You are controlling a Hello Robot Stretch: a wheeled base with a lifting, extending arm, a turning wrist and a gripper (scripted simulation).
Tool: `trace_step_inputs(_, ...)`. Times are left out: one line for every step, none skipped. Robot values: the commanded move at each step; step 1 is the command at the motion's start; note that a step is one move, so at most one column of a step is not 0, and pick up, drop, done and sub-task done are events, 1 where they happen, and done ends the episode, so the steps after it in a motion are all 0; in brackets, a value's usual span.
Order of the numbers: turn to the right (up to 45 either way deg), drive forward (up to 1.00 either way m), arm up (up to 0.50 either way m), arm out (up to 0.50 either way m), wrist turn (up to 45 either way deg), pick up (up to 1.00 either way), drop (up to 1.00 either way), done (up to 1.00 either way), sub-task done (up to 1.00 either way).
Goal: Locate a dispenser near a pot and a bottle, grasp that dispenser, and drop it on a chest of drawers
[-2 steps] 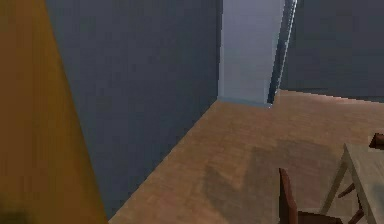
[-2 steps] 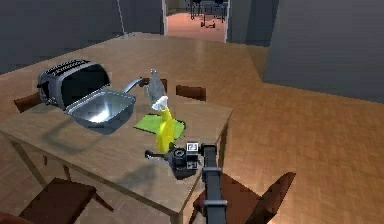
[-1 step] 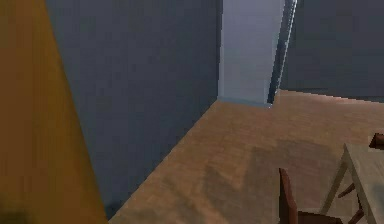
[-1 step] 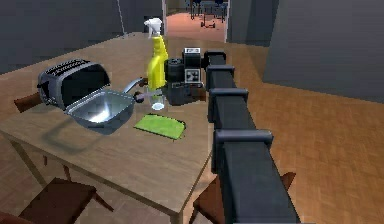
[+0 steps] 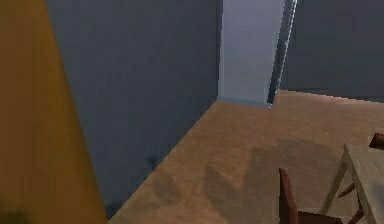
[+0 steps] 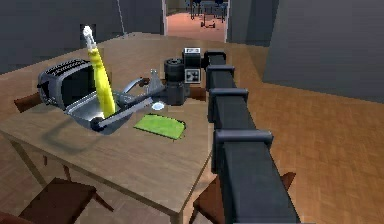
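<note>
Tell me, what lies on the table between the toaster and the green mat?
In the arm side view, a tall yellow container and a silver-grey pot stand between the toaster and the green mat.

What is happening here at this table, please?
A Stretch robot has its dark arm stretched out over a wooden table. Its jaws are close to a tall yellow bottle with a white nozzle, which stands by a silver-grey pot, a toaster and a green cloth. I cannot tell whether the jaws hold anything. Ahead of the robot are blue-grey walls, wooden floor and a chair.
</note>
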Motion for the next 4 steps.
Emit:
trace_step_inputs(0.0, 0.00, 0.00, 0.00, -45.0, 0.00, 0.00, 0.00, 0.00)
trace_step_inputs(0.0, 0.00, 0.00, 0.00, -12.0, 0.00, 0.00, 0.00, 0.00)
trace_step_inputs(0.0, 0.00, 0.00, -0.28, 0.0, 0.00, 0.00, 0.00, 0.00)
trace_step_inputs(-45.0, 0.00, 0.00, 0.00, 0.0, 0.00, 0.00, 0.00, 0.00)
